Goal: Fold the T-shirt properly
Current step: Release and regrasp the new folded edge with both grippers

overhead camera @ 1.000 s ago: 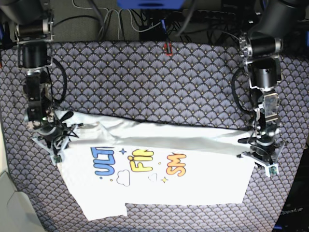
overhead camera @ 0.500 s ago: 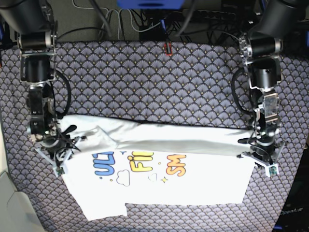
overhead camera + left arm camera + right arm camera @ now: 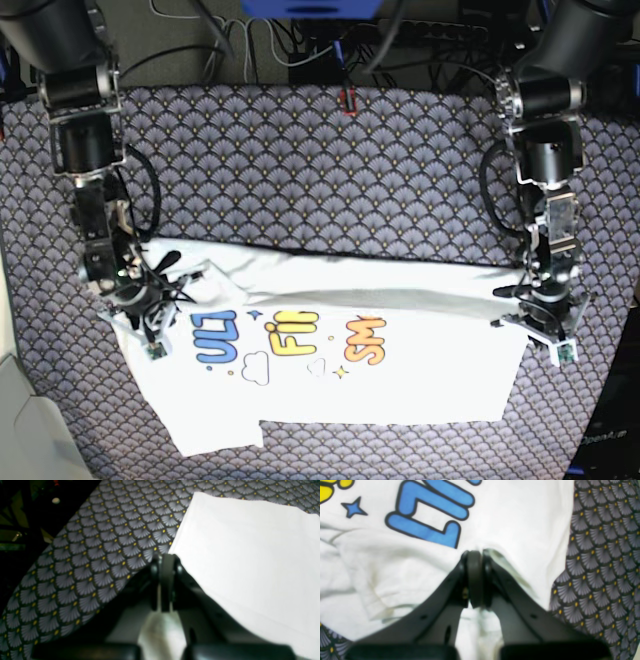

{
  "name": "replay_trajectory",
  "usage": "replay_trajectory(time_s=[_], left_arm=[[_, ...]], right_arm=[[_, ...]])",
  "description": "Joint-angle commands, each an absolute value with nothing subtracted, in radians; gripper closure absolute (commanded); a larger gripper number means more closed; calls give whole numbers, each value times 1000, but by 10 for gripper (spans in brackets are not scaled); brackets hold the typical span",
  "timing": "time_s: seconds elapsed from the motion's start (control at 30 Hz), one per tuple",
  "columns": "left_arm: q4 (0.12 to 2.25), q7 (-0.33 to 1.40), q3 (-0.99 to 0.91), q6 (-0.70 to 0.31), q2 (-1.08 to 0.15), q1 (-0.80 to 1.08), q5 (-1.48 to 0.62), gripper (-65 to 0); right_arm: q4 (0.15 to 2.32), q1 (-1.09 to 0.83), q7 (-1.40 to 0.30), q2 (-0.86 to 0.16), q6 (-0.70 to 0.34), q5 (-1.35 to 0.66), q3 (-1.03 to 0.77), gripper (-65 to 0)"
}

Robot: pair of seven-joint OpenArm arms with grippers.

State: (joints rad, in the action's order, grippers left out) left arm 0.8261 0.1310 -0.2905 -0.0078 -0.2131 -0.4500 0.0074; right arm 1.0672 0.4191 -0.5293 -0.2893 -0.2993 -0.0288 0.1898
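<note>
Folding is barely begun: the T-shirt [image 3: 340, 350] lies print-up on the patterned table [image 3: 300, 160], only its far edge turned over. Both the left gripper [image 3: 545, 325] and right gripper [image 3: 140, 312] are clamped on cloth at opposite ends; sleeves and body remain unfolded.

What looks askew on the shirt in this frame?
The T-shirt lies uneven: cloth is bunched and wrinkled by the right pincer, while the left pincer side is smooth. The bottom edge steps unevenly at the lower left.

Table cloth [image 3: 320, 160] with grey fan-scale pattern and yellow dots, black cables [image 3: 280, 45] behind the far edge, bright even light
</note>
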Motion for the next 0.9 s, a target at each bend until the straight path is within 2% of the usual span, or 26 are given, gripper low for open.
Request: replay_trajectory(time_s=[0.0,0.2,0.33,0.57,0.87], left_arm=[[842,102,-291,-5,-225,-486,8,-18],[842,105,-289,-5,-225,-486,8,-217],[842,105,-289,-5,-228,-486,8,-249],[891,107,-295,-5,-257,-467,1,-263],[1044,107,-298,1,-228,-226,-1,-263]], right_arm=[[1082,455,-506,-300,-298,-27,182,-17],[1089,470,-533,-303,-298,-27,182,-230],[1095,470,-529,-315,-298,-28,179,-341],[1248,410,-539,-317,-298,-28,61,-352],[1477,170,-616,-332,-298,-30,-45,-352]])
